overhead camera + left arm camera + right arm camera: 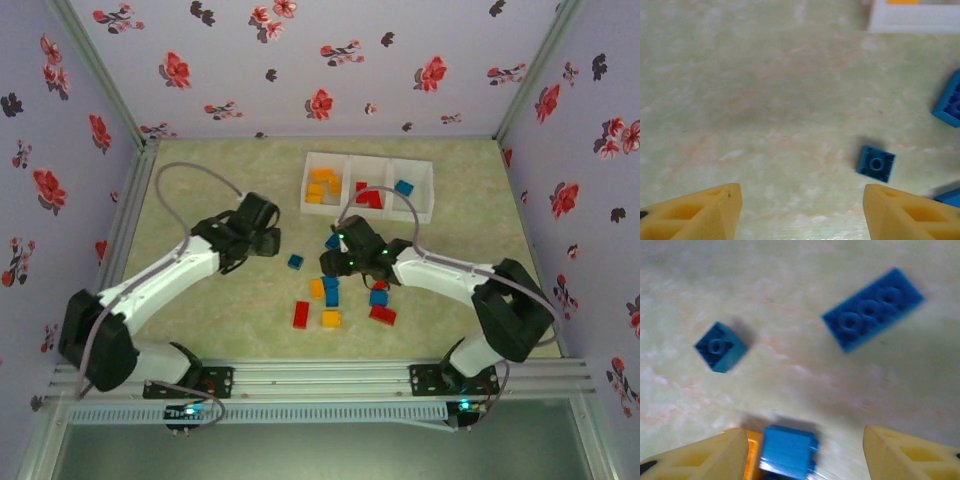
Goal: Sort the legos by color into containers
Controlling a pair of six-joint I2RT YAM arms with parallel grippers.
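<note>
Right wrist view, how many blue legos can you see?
4: small lego at left, long lego at upper right, two touching legos at the bottom edge. Others may lie out of frame.

Marbled tabletop point(250, 320) (floral walls point(320, 50) around)

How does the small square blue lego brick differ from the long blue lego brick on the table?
The small square blue lego brick is compact with one underside tube; the long blue lego brick is a narrow bar with three. In the right wrist view the small brick lies left, the long brick upper right. Both are blue, underside up on the table.
</note>
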